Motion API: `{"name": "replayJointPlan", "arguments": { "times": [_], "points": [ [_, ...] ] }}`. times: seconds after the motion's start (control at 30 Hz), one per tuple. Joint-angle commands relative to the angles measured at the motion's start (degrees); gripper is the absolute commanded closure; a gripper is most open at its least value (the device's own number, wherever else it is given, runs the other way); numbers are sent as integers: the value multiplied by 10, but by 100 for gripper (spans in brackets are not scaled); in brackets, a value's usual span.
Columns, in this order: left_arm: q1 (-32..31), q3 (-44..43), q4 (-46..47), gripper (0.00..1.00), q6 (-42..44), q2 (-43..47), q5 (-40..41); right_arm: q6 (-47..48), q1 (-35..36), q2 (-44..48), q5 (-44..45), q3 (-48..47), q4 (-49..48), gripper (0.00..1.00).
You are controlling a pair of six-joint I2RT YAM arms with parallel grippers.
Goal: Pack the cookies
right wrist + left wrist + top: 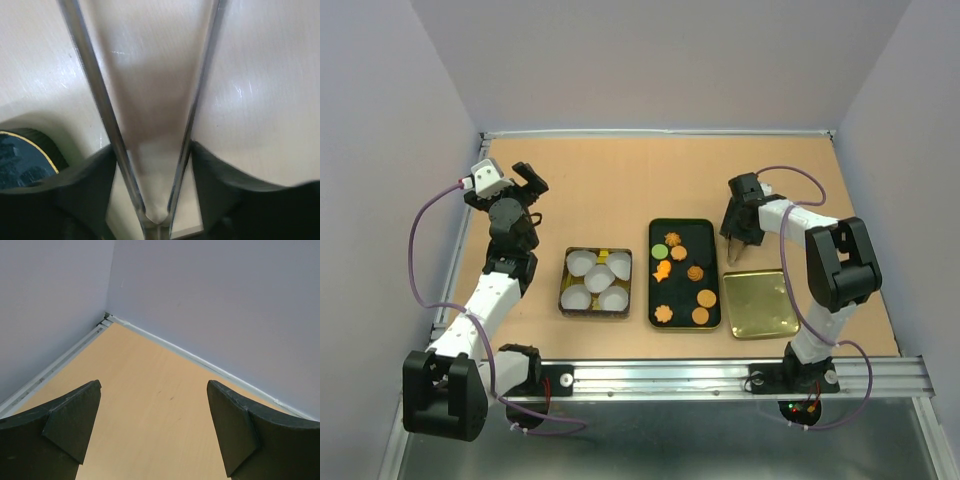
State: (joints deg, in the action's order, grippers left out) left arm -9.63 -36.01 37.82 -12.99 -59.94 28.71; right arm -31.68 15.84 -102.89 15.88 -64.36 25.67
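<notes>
Several cookies lie on a black tray [711, 262]: a green one [673, 238] at the far end and orange-brown ones such as a disc [706, 297] and a flower shape [663, 314]. A tin [563, 285] holds white paper cups [597, 279] and no cookies. My right gripper [736, 240] is just right of the tray's far end, closing on metal tongs [733, 257] that point down at the table. In the right wrist view the tongs [100, 95] spread open between my fingers [90, 175]. My left gripper [525, 180] is open, empty and raised at the far left [154, 390].
A gold lid [760, 303] lies right of the tray, near my right arm. The tray's dark, gold-rimmed edge [25, 150] shows at the lower left of the right wrist view. Grey walls close the table at the back and sides.
</notes>
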Motion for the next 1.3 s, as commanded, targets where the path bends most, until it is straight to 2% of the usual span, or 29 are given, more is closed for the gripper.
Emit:
{"name": "replayJointPlan", "arguments": {
  "times": [0.0, 0.07, 0.17, 0.27, 0.4, 0.47, 0.5, 0.6, 0.67, 0.7, 0.8, 0.97, 1.1, 1.27],
  "points": [
    [1, 3, 18, 1, -3, 3, 6, 2, 4, -10, 21, -23, 9, 42],
    [2, 1, 16, 1, -3, 4, 0, 7, 4, -9, 27, -24, 10, 58],
    [2, -4, 14, 1, -15, 2, -1, 16, 4, -3, 37, -27, 15, 68],
    [2, -15, -1, 1, -31, 2, -31, 28, 4, 17, 54, -41, 25, 74],
    [2, -22, 15, 1, -55, 13, -76, 52, 4, 59, 76, -79, 54, 77],
    [3, -21, 15, 1, -91, 14, -57, 61, 7, 87, 60, -95, 68, 78],
    [6, -26, 11, 1, -93, 11, -85, 79, 9, 95, 41, -109, 68, 78],
    [7, -62, -9, 1, -83, -6, -182, 111, 29, 123, -46, -132, 67, 78],
    [7, -92, -12, 2, -110, -23, -281, 120, 52, 131, -105, -155, 68, 78],
    [7, -105, -12, 2, -121, -46, -364, 126, 60, 138, -125, -161, 67, 78],
    [-11, -151, -6, 2, -174, -104, -478, 135, 101, 146, -196, -186, 61, 78],
    [-113, -196, -16, 2, -154, -154, -467, 137, 161, 158, -250, -196, 35, 77],
    [-155, -216, -17, 2, -167, -192, -482, 117, 173, 155, -280, -204, 22, 77],
    [-198, -238, -40, 2, -157, -231, -462, 109, 186, 152, -288, -217, 15, 77]
  ]
}}
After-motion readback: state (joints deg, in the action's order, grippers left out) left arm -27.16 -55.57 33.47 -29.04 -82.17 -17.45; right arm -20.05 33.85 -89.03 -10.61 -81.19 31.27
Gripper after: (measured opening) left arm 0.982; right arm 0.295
